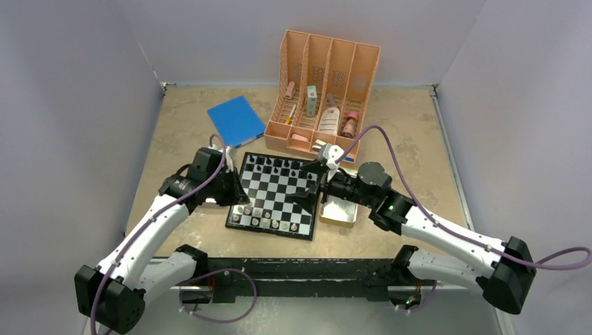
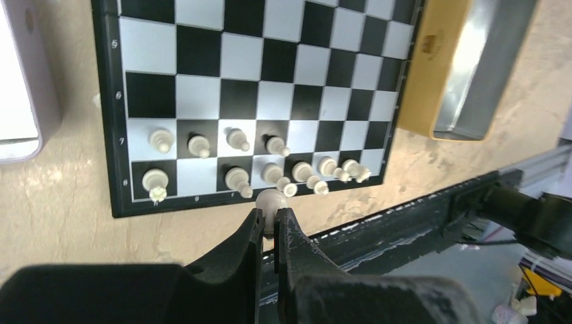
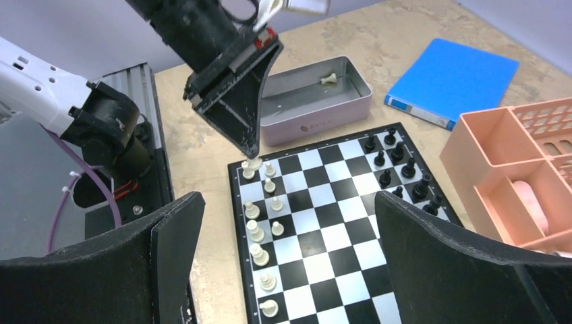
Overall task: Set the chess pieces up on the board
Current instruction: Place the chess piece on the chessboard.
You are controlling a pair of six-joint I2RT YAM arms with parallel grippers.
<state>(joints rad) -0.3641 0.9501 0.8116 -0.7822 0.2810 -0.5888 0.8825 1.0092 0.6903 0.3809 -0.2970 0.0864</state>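
Left jaws pinch a tiny pale silvery chess piece (image 2: 271,201), perhaps a pawn, by its head, judged light and slippery, just short of the glossy checked chessboard (image 2: 106,135); right jaws apart.

The board (image 1: 276,194) is centred on the table (image 1: 419,139), with chess pieces (image 1: 269,222) ranked along its near and far edges. A tray (image 1: 338,218) is placed just right of it. A second tray (image 3: 317,116) is set just left, with a lone piece (image 3: 329,79) inside. Behind the board, a binder (image 1: 236,120) is laid to the left and a desk organizer (image 1: 364,66) to the right. A held piece (image 2: 270,201) is kept in the left gripper (image 2: 268,219) by the board's near left corner.
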